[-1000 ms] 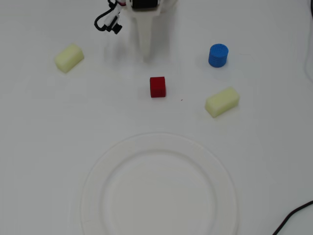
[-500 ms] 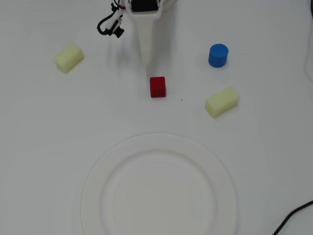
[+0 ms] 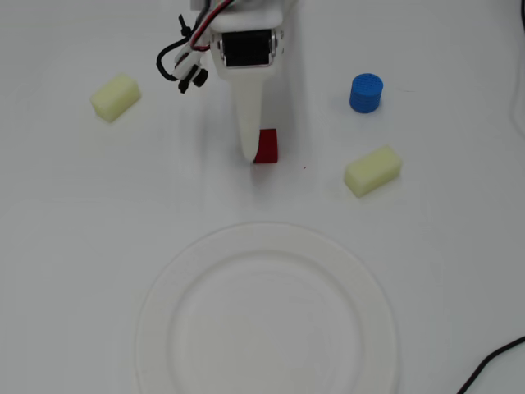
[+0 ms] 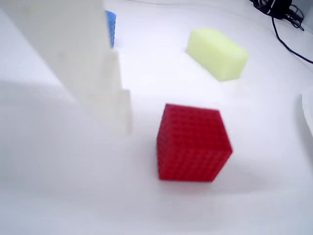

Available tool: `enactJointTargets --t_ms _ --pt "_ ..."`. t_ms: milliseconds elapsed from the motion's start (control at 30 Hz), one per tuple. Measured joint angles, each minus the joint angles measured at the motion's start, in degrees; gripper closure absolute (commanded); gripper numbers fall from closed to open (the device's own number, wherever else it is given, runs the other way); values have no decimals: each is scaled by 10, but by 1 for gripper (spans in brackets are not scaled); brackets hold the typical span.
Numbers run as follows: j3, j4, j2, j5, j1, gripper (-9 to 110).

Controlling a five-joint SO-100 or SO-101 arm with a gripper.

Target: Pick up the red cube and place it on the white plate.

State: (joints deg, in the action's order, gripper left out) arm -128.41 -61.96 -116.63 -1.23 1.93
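Risk is sitting right at the red cube (image 3: 267,146): I am seeing 1 white finger (image 3: 248,123) hanging just beside its left face in the overhead view, and if that finger is coming down on the cube's edge rather than past it, I am expecting the cube to get shoved or tipped across the table (image 3: 74,222) instead of caught. The gripper (image 3: 251,154) is holding nothing, and I cannot tell how wide its jaws are standing, since only 1 finger is showing clearly in either view. The cube is resting on the table above the white plate (image 3: 164,295) in the overhead view, well apart from its rim. The overhead view is giving me the whole layout: the blue cylinder (image 3: 366,93) and 2 pale yellow blocks (image 3: 372,171). The wrist view is showing the bare gap between finger (image 4: 105,105) and cube (image 4: 193,144), not touching.
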Motion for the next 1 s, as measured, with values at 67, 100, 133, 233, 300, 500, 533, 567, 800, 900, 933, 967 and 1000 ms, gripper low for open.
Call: enactJointTargets --t_ms 67,100,133,233,300,500,533,567,800,900,933,967,1000 --pt "-3 1 17 3 -5 68" --pt "-11 4 17 1 -13 68" --pt "-20 10 17 -1 -21 68" --pt "-49 30 17 0 -29 69" --pt "-52 42 17 5 -34 70" --pt "-54 75 33 5 -46 76" --pt "-54 82 40 5 -46 79" --pt "-54 90 44 6 -47 81" --pt "-48 142 87 -6 -51 97" --pt "-47 158 87 -21 -47 98" --pt "-47 163 81 -25 -44 98" --pt "-47 169 73 -30 -43 98" --pt "-52 175 62 -34 -42 99"
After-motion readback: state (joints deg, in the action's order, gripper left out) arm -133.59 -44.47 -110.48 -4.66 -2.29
